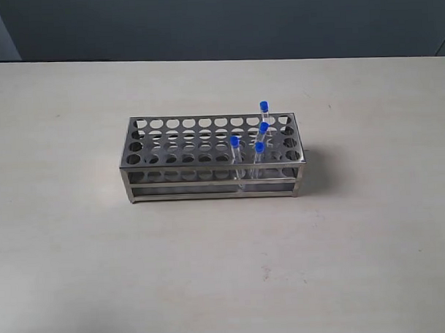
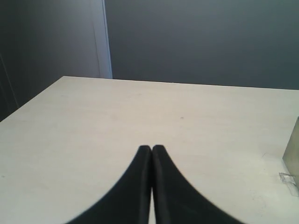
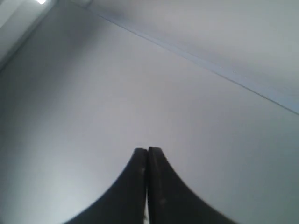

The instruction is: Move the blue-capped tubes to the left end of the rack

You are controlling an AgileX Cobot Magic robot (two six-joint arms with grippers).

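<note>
The shiny steel rack (image 1: 178, 162) stands in the middle of the table in the exterior view. Several blue-capped tubes stand in holes toward its right end: one (image 1: 264, 110) at the back, one (image 1: 264, 130) in front of it, one (image 1: 259, 150) nearer the front, and one (image 1: 235, 145) a little left. Neither arm shows in the exterior view. My left gripper (image 2: 151, 148) is shut with nothing in it, over bare table. My right gripper (image 3: 147, 150) is shut too, empty, facing a grey wall. A corner of the rack (image 2: 292, 156) shows at the left wrist view's edge.
The pale tabletop (image 1: 79, 237) spreads on all sides of the rack. A dark wall (image 1: 217, 20) runs behind the table's far edge.
</note>
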